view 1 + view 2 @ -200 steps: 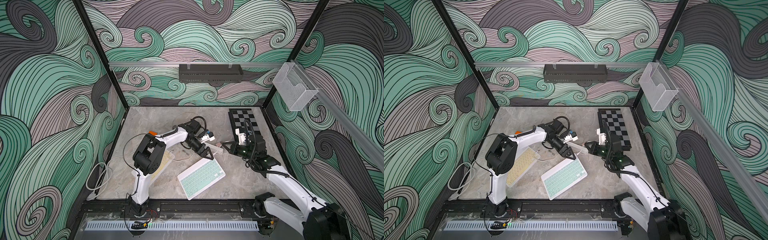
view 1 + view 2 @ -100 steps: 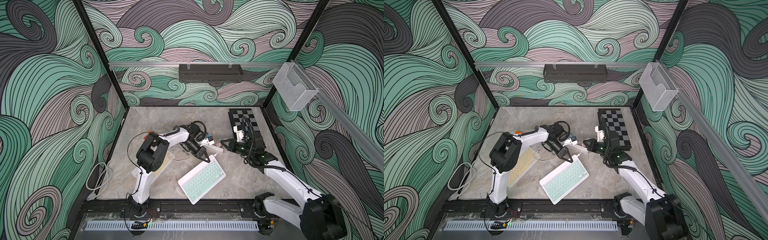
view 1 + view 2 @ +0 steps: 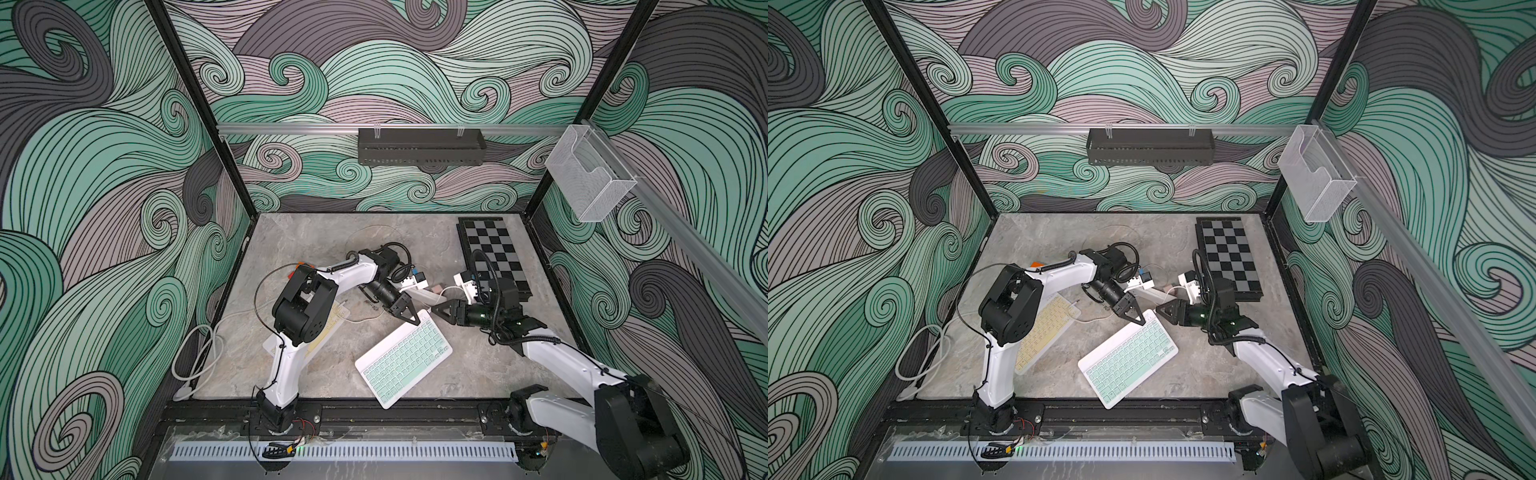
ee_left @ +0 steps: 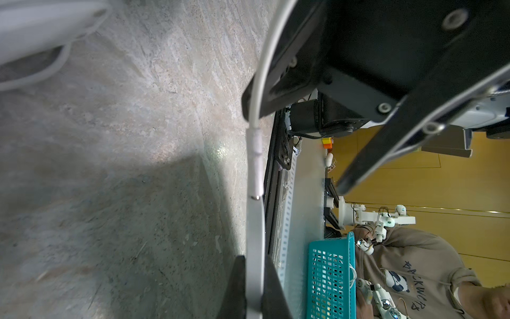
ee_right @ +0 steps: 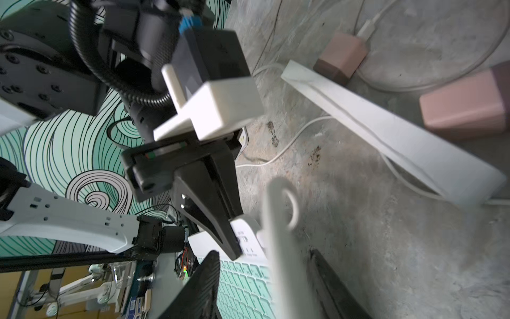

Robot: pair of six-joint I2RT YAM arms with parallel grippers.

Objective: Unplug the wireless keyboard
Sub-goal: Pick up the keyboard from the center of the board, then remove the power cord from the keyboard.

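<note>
The mint-keyed white wireless keyboard (image 3: 405, 363) (image 3: 1128, 359) lies at an angle near the table's middle. My left gripper (image 3: 411, 321) (image 4: 255, 287) is shut on the keyboard's far corner edge (image 4: 255, 248). A white plug (image 4: 255, 163) sits at that edge with a sliver of metal showing, and its cable (image 4: 262, 69) leads away. My right gripper (image 3: 434, 309) (image 5: 263, 254) faces the left one, open. The blurred white cable (image 5: 281, 248) runs between its fingers (image 5: 201, 287) with a gap on each side.
A white power strip (image 3: 424, 295) with pink chargers (image 5: 342, 55) lies just behind both grippers. A yellow keyboard (image 3: 1044, 328) sits under the left arm. A chessboard (image 3: 494, 253) lies at the back right. A thick white cable (image 3: 199, 357) loops at the left edge.
The left gripper closed on the keyboard's corner. The right gripper moved in toward that corner and its jaws have parted. The keyboard turned slightly.
</note>
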